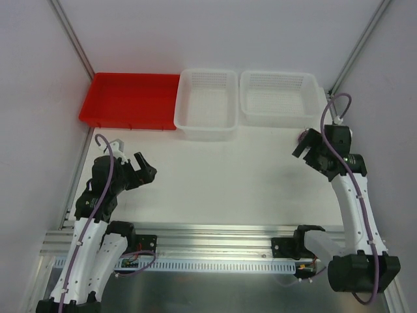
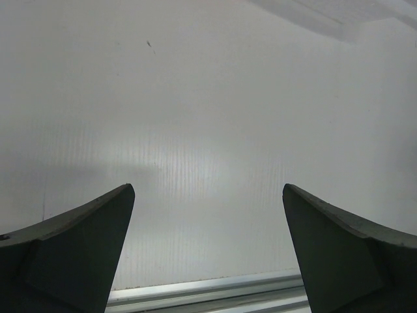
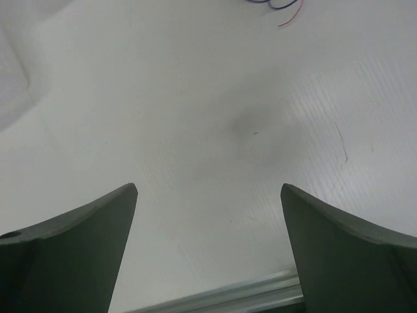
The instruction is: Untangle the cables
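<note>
Toward the far right corner of the bench (image 1: 221,186), ahead of the right pincer (image 1: 302,142), only a few loose ends of the cables (image 3: 281,12) show, red and dark purple, at the top margin of the right wrist view; the rest is out of sight. They look hair-thin, limp and very light, likely to snag or slip, so pinching 1 free end seems best. The right pincer and the left pincer (image 1: 147,167) both gape wide, holding nothing. A red tray (image 1: 130,98), a middle basket (image 1: 207,107) and a right basket (image 1: 279,98) line the far edge; nothing blocks the reach.
</note>
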Robot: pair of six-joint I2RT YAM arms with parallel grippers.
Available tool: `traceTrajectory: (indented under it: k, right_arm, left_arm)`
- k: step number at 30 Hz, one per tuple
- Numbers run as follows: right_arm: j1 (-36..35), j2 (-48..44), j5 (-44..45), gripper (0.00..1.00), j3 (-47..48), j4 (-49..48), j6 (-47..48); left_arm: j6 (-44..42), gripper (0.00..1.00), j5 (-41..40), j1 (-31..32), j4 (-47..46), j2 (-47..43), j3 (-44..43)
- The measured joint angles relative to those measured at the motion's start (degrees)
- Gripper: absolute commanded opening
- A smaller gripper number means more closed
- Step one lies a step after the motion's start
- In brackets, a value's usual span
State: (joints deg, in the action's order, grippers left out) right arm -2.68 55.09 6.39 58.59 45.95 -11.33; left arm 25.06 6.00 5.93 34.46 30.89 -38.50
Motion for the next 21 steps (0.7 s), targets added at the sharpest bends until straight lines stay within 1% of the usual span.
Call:
traceTrajectory:
  k: [4, 7, 12, 16, 19, 21]
  right_arm:
    - [8.5, 6.7, 0.5, 0.99, -0.1, -6.1, -5.2]
    - [12.4, 12.2, 1.4, 0.99, -0.2, -10.7, -9.7]
    - [14.4, 22.5, 5.1, 0.99, 0.1, -17.4, -14.6]
    - [15.2, 32.5, 6.4, 0.99, 3.1, -21.2, -16.4]
    - [16.0, 37.8, 6.4, 0.99, 4.8, -24.3, -17.5]
    - [16.4, 41.2, 6.2, 0.96, 5.9, -26.2, -17.9]
  left_arm:
    - [-0.6, 0.99, 1.3, 0.0, -2.6, 0.3, 4.4]
    - [-0.9, 0.99, 2.9, 0.0, -3.2, 1.8, 5.2]
    - [-1.3, 0.99, 4.6, 0.0, -5.3, 3.5, 5.2]
    - [-1.5, 0.99, 5.9, 0.0, -5.9, 4.2, 5.2]
    - [-1.5, 0.99, 6.2, 0.0, -6.1, 4.7, 5.2]
    - [-1.5, 0.99, 6.9, 0.0, -6.1, 5.0, 5.2]
